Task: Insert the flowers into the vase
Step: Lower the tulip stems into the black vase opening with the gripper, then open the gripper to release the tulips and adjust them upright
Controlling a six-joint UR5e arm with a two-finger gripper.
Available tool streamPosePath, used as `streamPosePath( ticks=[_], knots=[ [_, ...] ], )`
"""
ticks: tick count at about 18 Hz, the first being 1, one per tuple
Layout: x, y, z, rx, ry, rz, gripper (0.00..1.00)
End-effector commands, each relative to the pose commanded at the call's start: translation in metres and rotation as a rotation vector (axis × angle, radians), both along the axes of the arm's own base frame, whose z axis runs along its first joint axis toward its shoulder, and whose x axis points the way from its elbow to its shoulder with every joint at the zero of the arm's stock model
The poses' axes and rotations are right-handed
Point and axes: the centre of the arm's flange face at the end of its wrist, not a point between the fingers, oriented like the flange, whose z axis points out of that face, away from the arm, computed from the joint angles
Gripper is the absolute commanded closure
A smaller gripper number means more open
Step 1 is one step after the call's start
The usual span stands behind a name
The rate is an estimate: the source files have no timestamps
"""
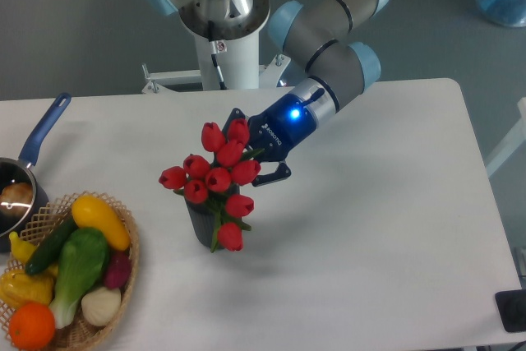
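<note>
One bunch of flowers (215,178) sits with its stems down in the vase (200,223) on the tabletop (370,228), just left of the tool (256,154), whose grip the blooms hide.

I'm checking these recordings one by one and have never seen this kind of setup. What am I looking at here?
One fixed camera looks down at a white table. The grey and blue machine is a robot arm; its gripper is the two-fingered claw at the end, mostly hidden behind a bunch of red flowers. The flowers stand over a dark vase; whether the claw grips them cannot be seen. At the left are a basket of vegetables and a blue-handled saucepan.
</note>
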Motion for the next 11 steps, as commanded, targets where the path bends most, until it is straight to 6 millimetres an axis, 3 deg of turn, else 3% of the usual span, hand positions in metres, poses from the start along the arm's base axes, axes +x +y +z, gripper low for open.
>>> streamPosePath(
  ticks=[7,11],
  knots=[
    [-0.005,-0.005,0.003,-0.014,0.02,0.01,0.0],
    [0.0,-0.021,0.021,-0.073,0.097,0.028,0.0]
  ],
)
